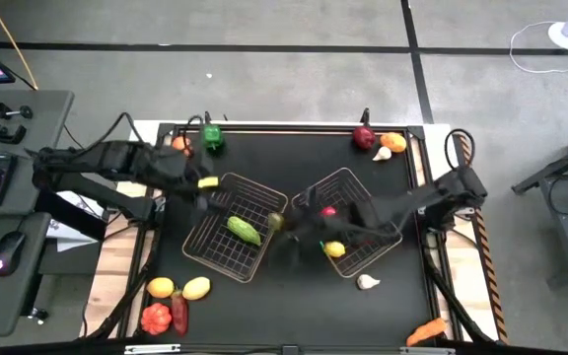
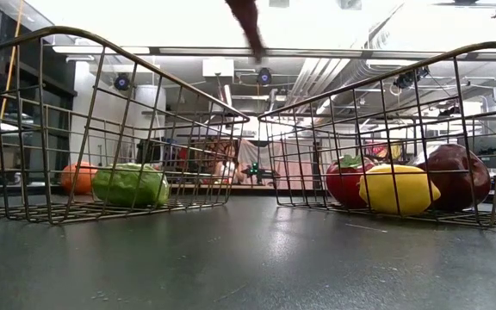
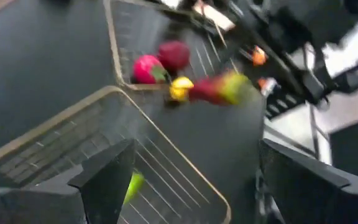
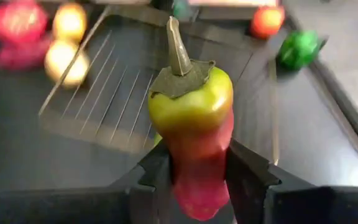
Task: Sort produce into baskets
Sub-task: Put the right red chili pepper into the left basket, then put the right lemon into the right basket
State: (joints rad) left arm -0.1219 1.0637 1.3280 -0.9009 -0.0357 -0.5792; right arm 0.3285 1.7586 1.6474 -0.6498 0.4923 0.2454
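**Pepper held between the two baskets**

While the right tool (image 1: 286, 223) hangs over the middle of the tabletop (image 1: 294, 158), it pinches a red-and-green pepper (image 1: 276, 221) in the gap between the two baskets; the left basket (image 1: 227, 247), holding a green vegetable (image 1: 244, 231), lies just beside it, as does the right basket (image 1: 358, 202). The left tool (image 1: 205, 183) waits over the left basket's far corner.

Low view: the tabletop is dark and smooth, faintly reflective; a lemon (image 2: 399, 189) and two red fruits sit in one basket, with a room of ceiling lights and ducts beyond.

Left wrist view: the left tool's fingers (image 3: 107, 177) stand spread, nothing between them.

Right wrist view: the pepper stands upright, stem up, its long axis running out from the clamped fingers (image 4: 248, 171). The left basket's floor lies just past it, so a short carry likely suffices.
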